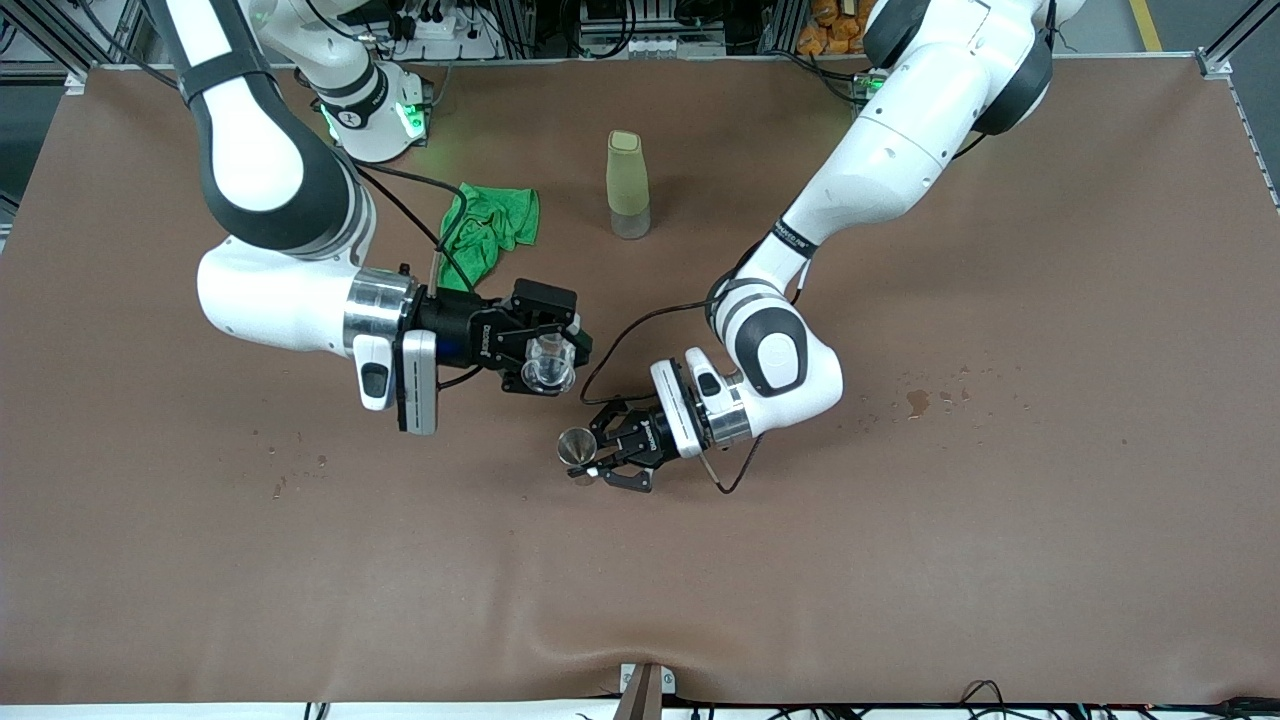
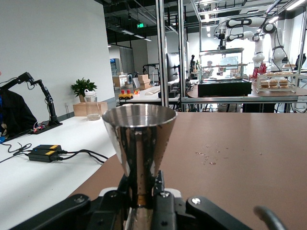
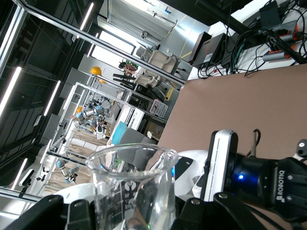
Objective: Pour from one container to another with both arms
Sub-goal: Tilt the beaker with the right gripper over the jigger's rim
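My right gripper [image 1: 549, 366] is shut on the tiny clear glass cup [image 1: 548, 370] and holds it in the air over the middle of the table. In the right wrist view the cup [image 3: 132, 187] fills the space between the fingers, and the table behind it slants, so the cup is tipped. My left gripper [image 1: 590, 462] is shut on the waist of the steel jigger [image 1: 576, 446], which stands upright with its round rim up. Cup and jigger are a short way apart and do not touch. The left wrist view shows the jigger [image 2: 139, 139] rising from the fingers [image 2: 165, 201].
A tall pale yellow-green bottle [image 1: 628, 185] stands nearer the robots' bases. A crumpled green cloth [image 1: 487, 228] lies beside it toward the right arm's end. Dark wet spots [image 1: 916, 401] mark the brown table [image 1: 900, 560] toward the left arm's end.
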Controlling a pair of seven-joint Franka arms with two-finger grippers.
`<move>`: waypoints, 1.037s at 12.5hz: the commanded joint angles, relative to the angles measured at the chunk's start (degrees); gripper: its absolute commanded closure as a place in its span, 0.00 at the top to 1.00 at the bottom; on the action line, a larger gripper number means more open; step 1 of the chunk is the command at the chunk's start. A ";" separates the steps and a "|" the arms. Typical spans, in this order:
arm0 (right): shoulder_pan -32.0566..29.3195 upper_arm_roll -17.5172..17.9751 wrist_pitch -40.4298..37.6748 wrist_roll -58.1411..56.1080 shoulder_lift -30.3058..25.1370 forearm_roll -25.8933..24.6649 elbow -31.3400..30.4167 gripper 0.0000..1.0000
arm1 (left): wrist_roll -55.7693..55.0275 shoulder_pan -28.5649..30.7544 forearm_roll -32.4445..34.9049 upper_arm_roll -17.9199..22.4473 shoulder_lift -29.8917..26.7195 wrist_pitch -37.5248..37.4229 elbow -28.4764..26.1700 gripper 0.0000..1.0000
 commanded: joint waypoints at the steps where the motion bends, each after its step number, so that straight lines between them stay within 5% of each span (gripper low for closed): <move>1: 0.99 -0.64 0.50 1.49 -2.12 0.15 -2.44 0.00 | -1.04 -0.21 -1.78 -0.10 -1.07 0.32 -0.59 0.00; 9: 0.90 -0.64 0.50 5.79 -1.86 0.15 -3.67 0.00 | -2.72 -0.04 -1.51 -0.46 -2.21 0.32 -2.18 0.00; 13: 0.29 -0.64 0.58 7.91 -1.42 0.24 -3.15 0.00 | -2.98 2.15 -1.43 -3.88 -4.40 0.15 -8.49 0.00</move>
